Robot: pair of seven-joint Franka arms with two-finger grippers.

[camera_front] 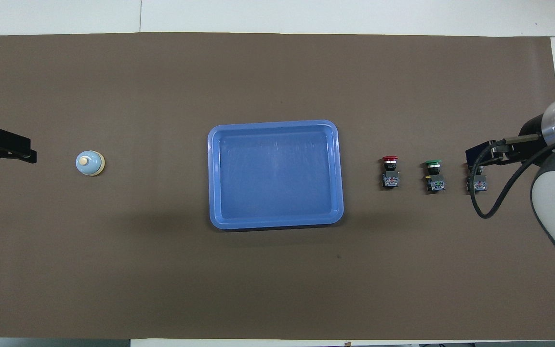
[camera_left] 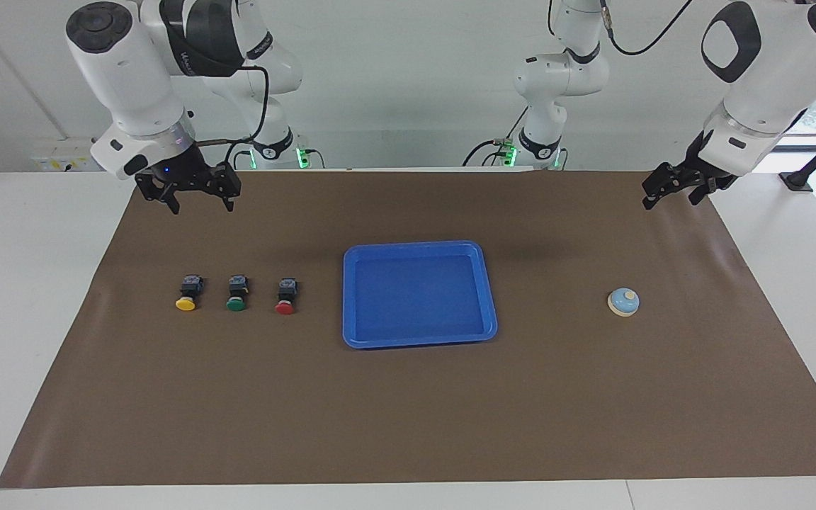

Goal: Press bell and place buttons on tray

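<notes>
The blue tray (camera_left: 415, 247) (camera_front: 272, 123) lies at the mat's middle with nothing in it. Toward the right arm's end, three buttons lie in a row: yellow (camera_left: 186, 303), green (camera_left: 236, 303) (camera_front: 433, 164) and red (camera_left: 285, 306) (camera_front: 390, 159), the red one closest to the tray. My right gripper (camera_left: 202, 207) (camera_front: 482, 154) hangs open in the air over the mat near the yellow button; from overhead it covers that button's cap, leaving the black body (camera_front: 476, 183) showing. The bell (camera_left: 623, 302) (camera_front: 89, 163) sits toward the left arm's end. My left gripper (camera_left: 669, 202) (camera_front: 5, 150) hangs open over the mat's left end, apart from the bell.
A brown mat (camera_left: 408, 425) covers most of the white table (camera_left: 25, 283). A black cable (camera_front: 494, 202) loops from the right wrist beside the yellow button. Both arm bases (camera_left: 535, 149) stand at the mat's robot-side edge.
</notes>
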